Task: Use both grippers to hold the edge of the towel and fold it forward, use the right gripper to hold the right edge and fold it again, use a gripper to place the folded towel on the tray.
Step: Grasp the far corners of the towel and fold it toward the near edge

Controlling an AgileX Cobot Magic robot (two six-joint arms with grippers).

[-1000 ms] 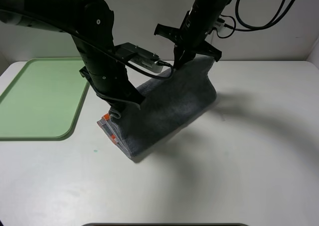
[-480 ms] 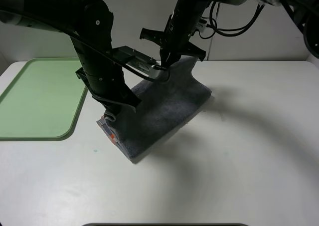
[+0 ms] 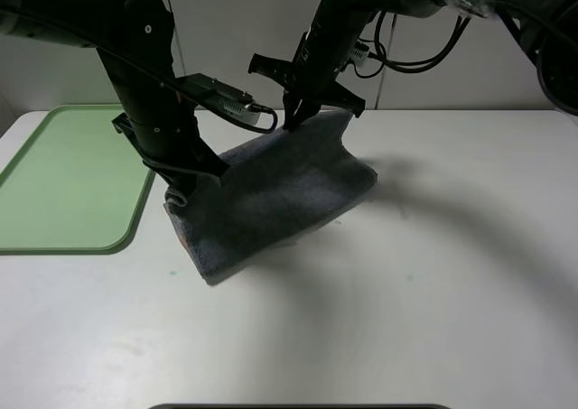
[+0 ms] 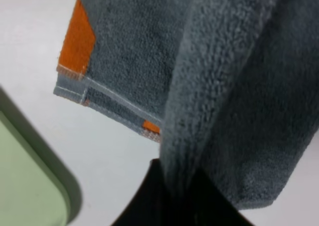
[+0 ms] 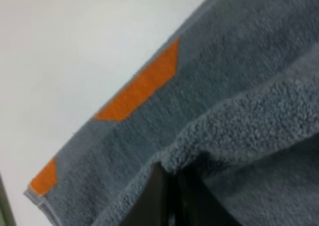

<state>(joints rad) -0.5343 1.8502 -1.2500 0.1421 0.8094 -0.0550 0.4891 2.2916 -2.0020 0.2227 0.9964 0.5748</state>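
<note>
**Exterior high view: first fold under way, two steps outstanding**

The grey towel (image 3: 271, 197) sits on the white table (image 3: 433, 292), just right of the green tray (image 3: 63, 179), with one edge held up off the surface. The left gripper (image 3: 178, 195) has the left end of that edge and the right gripper (image 3: 293, 120) the far right end. Both wrist views show the jaws pressed together on a pinch of cloth.

Judgement: the forward fold is partway through and not yet laid flat. The second fold from the right edge and the placing on the tray are not yet done.

The towel is thick, fuzzy pile and sags softly between the two grips. Its lower layer shows a flat stitched hem with orange patches (image 4: 75, 36). The right wrist view is blurred, so the alignment of the layers probably cannot be verified. The tray looks smooth, with a raised, rounded rim.
</note>
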